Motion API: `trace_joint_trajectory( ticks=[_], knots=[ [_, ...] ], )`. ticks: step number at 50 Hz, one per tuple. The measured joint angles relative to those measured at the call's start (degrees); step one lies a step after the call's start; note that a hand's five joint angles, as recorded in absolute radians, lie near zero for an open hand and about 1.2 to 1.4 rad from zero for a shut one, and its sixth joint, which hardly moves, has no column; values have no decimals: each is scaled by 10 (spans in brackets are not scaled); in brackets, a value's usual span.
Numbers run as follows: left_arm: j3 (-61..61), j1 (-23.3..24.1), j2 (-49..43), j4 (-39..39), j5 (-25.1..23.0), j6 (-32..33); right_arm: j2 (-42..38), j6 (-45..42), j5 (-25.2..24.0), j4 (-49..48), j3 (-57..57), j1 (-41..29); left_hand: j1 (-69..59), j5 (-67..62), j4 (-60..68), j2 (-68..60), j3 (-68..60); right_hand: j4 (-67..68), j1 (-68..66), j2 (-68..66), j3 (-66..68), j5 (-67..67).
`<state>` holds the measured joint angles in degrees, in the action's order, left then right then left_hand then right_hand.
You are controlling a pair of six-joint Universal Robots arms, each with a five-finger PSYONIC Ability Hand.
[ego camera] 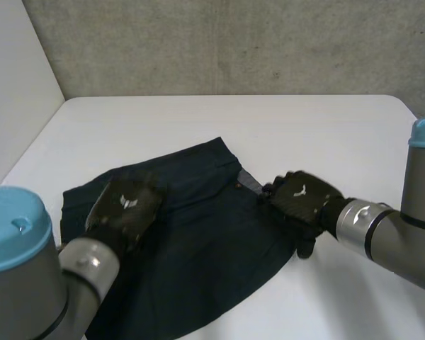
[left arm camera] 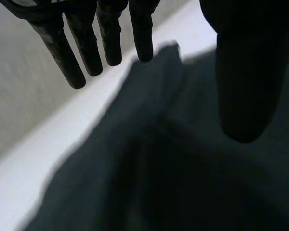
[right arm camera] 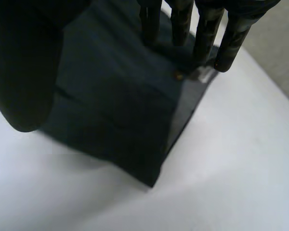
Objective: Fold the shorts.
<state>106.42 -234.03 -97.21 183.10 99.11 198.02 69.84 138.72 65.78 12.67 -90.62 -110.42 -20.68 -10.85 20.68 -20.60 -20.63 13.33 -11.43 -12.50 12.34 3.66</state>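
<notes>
Head view: the dark shorts (ego camera: 205, 248) lie flat on the white surface (ego camera: 326, 134). The left hand (ego camera: 124, 205) is over their 9 o'clock side. The right hand (ego camera: 301, 198) is at their 3 o'clock edge.

Left wrist view: the left hand (left arm camera: 245, 72) is spread wide, with straight fingers over the shorts (left arm camera: 159, 168).

Right wrist view: the right hand (right arm camera: 24, 72) is wide too. Its straight fingers (right arm camera: 202, 38) are above the shorts (right arm camera: 115, 106) by a button (right arm camera: 178, 74).
</notes>
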Motion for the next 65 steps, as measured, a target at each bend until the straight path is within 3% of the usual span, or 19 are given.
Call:
trace_joint_trajectory(
  ticks=[6,14,15,18,24,28,32,34,36,37,42,56,59,65],
  knots=[
    [40,14,11,-94,11,-91,-39,-46,-3,-24,-7,1,0,0,1,0,0,2,-2,-2,12,2],
    [66,47,7,-113,11,-134,-74,-52,4,-71,-9,2,0,0,1,0,0,41,-33,-51,53,33],
    [70,52,4,-108,11,-135,-78,-51,5,-83,-10,2,0,0,1,0,0,138,-121,-146,148,122],
    [74,54,0,-102,11,-135,-82,-51,6,-95,-10,2,0,0,1,0,0,149,-130,-160,159,133],
    [80,58,-23,-69,34,-130,-97,-50,6,-136,-13,1,-1,-3,4,-4,-3,375,-318,-383,385,350],
    [81,59,-31,-53,50,-128,-104,-50,6,-145,-13,1,-23,-18,17,-18,-18,455,-383,-462,462,417],
    [85,60,-42,-27,68,-125,-110,-48,5,-147,-11,1,-151,-145,150,-151,-150,546,-435,-547,552,509],
    [85,60,-43,-23,70,-124,-111,-47,4,-147,-10,1,-161,-158,163,-165,-161,547,-435,-547,552,510],
    [87,60,-46,-17,72,-123,-111,-45,4,-146,-9,1,-222,-219,224,-223,-221,547,-435,-547,552,510],
    [89,60,-49,-6,75,-121,-109,-42,4,-143,-7,2,-334,-331,337,-333,-326,547,-435,-547,552,510],
    [88,60,-42,5,76,-119,-103,-31,6,-135,-4,2,-436,-444,454,-442,-436,547,-435,-547,552,510],
    [48,55,52,4,69,-38,-23,48,9,-53,35,4,-437,-452,476,-477,-473,547,-435,-547,552,519],
    [-14,50,83,-18,67,15,38,75,9,-9,68,4,-437,-452,478,-479,-473,547,-435,-547,552,519],
    [-118,34,101,-64,59,46,109,125,11,34,115,3,-437,-452,478,-479,-473,547,-436,-547,552,519]
  ],
)
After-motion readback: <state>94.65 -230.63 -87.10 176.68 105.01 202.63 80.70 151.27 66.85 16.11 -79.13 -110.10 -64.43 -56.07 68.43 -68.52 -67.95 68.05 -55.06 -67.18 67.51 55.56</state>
